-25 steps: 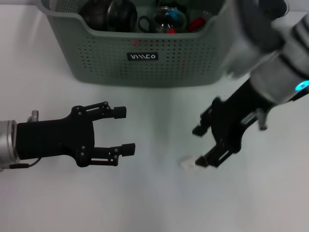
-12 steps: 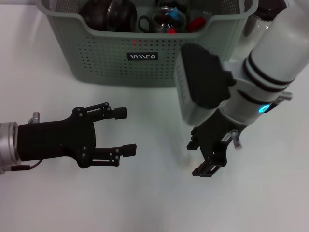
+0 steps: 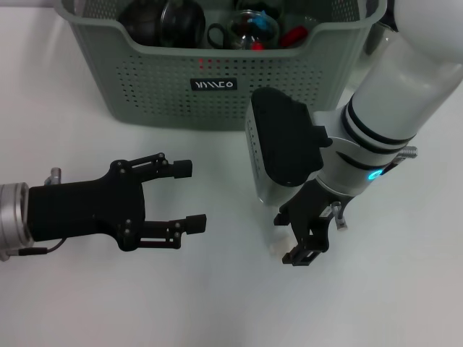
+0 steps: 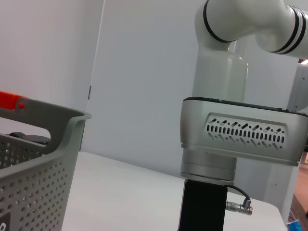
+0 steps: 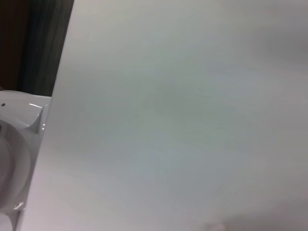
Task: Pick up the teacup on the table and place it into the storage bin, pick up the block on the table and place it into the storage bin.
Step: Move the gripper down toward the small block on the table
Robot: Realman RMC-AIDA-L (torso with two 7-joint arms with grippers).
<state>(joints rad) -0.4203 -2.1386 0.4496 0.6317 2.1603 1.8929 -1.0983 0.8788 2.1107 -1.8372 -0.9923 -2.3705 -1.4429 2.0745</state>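
Hanging over the white table (image 3: 217, 303) with its fingers pointed down, the right gripper (image 3: 298, 238) has its two black fingers set a little apart, and between them a sliver of the pale block (image 3: 286, 248) shows, lying flat on the table well in front of the storage bin (image 3: 217, 94). Whether the pads already touch the block cannot be told from the head view (the right wrist view shows mostly blank tabletop).

The left gripper (image 3: 187, 196) waits low over the table to the left, spread wide and empty.

No teacup stands on the open table; the grey-green storage bin at the far side already holds several things, a dark round pot (image 3: 163, 22) and a clear glass piece (image 3: 253, 27) among them, so the teacup is probably in there, though I cannot pick it out for certain.

The block looks small, rigid and light, with nothing fragile about it. Being low and flat, it offers little height to grip, so the fingers should straddle its short sides right down at the table and close squarely, lest it squirt out sideways.
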